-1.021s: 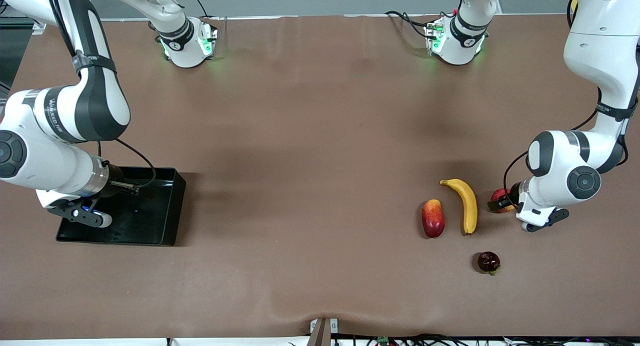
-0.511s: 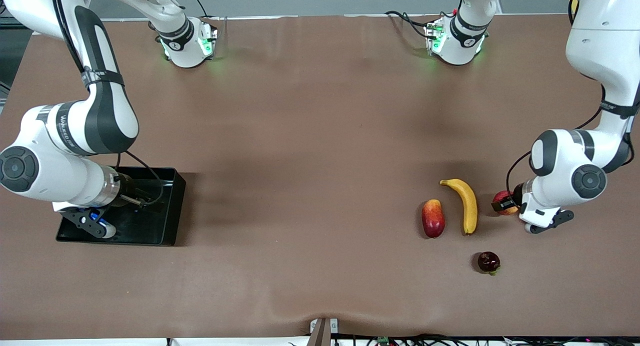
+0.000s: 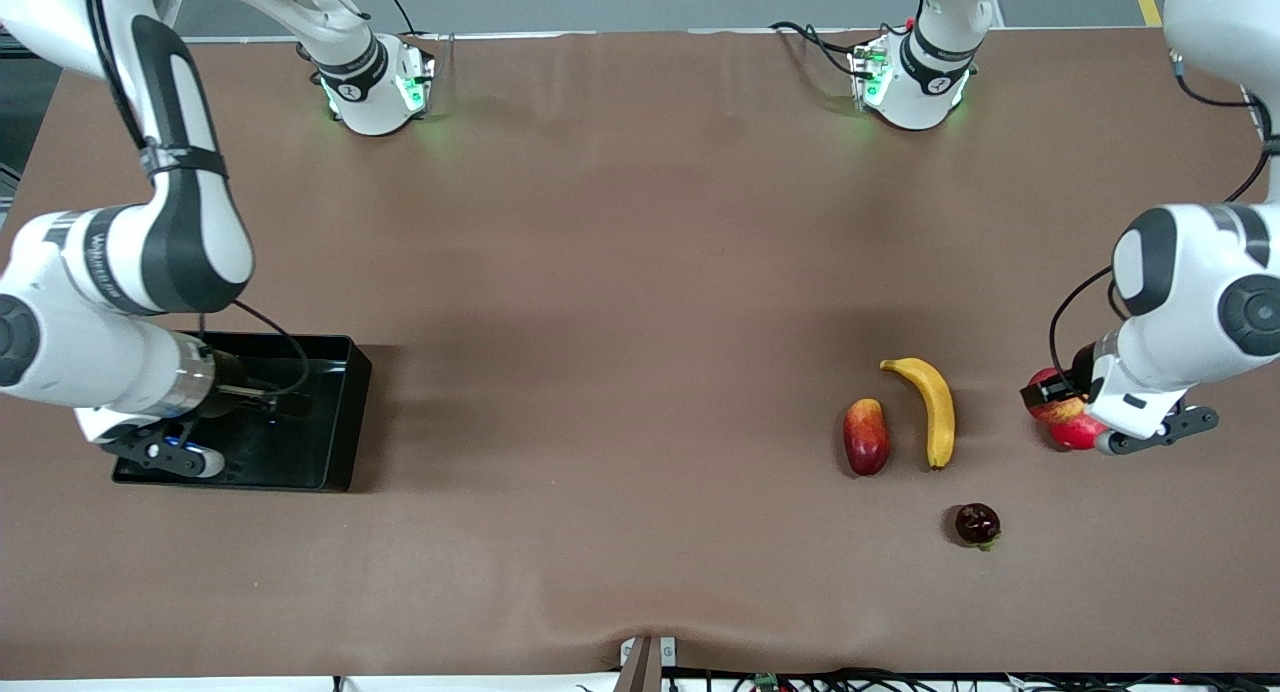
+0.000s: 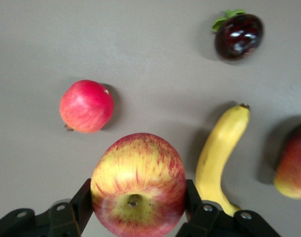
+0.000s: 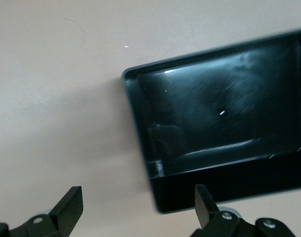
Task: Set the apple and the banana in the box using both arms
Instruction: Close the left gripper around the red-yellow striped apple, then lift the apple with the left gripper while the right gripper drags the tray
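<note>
My left gripper [image 3: 1050, 400] is shut on the apple [image 3: 1058, 406], red with yellow streaks, and holds it above the table at the left arm's end. The left wrist view shows the apple [image 4: 138, 180] clamped between both fingers of the gripper [image 4: 139, 196]. The yellow banana [image 3: 935, 412] lies on the table beside it and also shows in the left wrist view [image 4: 219, 158]. My right gripper [image 3: 283, 400] is open and empty over the black box [image 3: 340, 412]. In the right wrist view its gripper [image 5: 138, 200] hangs by a corner of the box [image 5: 219, 123], which holds no fruit.
A red-yellow mango-shaped fruit [image 3: 866, 436] lies beside the banana. A dark round fruit [image 3: 977, 524] lies nearer the front camera. A plain red round fruit [image 3: 1082, 432] sits on the table under the held apple. Brown table surface stretches between the box and the fruit.
My left gripper has risen with the apple and shifted toward the left arm's end, uncovering the plain red fruit. My right arm has shifted slightly over the box.
</note>
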Robot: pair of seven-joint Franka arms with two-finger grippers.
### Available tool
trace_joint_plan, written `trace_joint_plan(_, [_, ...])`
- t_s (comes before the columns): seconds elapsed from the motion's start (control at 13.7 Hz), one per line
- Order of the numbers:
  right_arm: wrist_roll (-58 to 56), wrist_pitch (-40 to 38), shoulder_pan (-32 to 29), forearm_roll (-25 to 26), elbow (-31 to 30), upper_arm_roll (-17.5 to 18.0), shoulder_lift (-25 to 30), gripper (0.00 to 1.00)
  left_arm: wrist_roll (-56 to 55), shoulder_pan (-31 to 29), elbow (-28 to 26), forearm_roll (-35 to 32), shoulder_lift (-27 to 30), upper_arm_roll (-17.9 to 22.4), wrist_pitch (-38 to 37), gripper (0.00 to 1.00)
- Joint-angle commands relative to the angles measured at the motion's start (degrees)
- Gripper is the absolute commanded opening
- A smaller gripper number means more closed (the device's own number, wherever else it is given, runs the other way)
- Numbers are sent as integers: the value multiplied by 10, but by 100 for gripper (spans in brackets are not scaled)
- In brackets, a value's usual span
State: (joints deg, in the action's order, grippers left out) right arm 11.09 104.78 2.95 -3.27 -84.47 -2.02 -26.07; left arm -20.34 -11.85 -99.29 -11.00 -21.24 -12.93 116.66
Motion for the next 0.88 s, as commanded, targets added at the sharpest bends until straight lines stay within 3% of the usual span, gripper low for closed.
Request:
trace_joint_plan(0.0, [-127, 35, -66, -1, 21, 6, -24, 100, 3, 0, 40, -1, 9, -25, -69, 0])
trace_joint_plan(0.44, [-152, 48, -130, 14, 15, 1, -35, 100, -26, 0, 89, 0, 25, -65, -145, 0])
trace_joint_plan(0.8, [-252, 86, -199, 28, 19, 1, -108, 100, -83, 4, 110, 0, 20, -100, -155, 0])
